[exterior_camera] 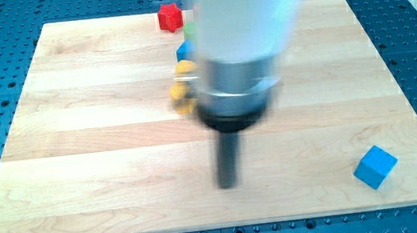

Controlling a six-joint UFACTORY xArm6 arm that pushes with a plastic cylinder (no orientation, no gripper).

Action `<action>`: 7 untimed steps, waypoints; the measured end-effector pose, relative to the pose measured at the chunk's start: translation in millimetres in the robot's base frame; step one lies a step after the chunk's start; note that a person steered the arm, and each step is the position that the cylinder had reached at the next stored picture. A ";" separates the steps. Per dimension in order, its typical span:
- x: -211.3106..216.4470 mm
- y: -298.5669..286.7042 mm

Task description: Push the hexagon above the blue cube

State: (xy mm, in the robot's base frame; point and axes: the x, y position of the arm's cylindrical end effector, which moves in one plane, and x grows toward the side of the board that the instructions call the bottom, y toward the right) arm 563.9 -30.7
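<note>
A: Where was my tip [227, 184] at that moment?

B: It stood on bare wood a little below the middle of the wooden board [79, 145], blurred, with no block touching it. There were no fingers to speak of, only the straight dark rod, so nothing was open, closed or held.

A: And what lay nearest to it?

B: The blue cube [374, 166] sat well apart toward the view's right, close to the board's lower right corner, tilted so one corner pointed down. Up toward the view's top, a small cluster sat partly hidden behind the arm's pale housing [242, 28]: two yellow blocks [182, 92], one just above the other, and a blue block [184, 51] above them. Their shapes could not be made out.

A: The hexagon?

B: I could not tell which block was the hexagon; a faint green edge [190, 31] showed beside the housing, too hidden to name its shape. A red block [170, 17], star-like in outline, stood at the top edge of the board, far from the cube.

A: And around the board?

B: A blue perforated table [416, 25].
</note>
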 end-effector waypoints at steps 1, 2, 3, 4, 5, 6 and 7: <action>-68.7 -55.3; -124.4 -56.0; -147.3 -4.9; -97.7 107.2; -63.1 180.7; -64.4 190.0; -71.1 228.3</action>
State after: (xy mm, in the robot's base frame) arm 492.8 197.6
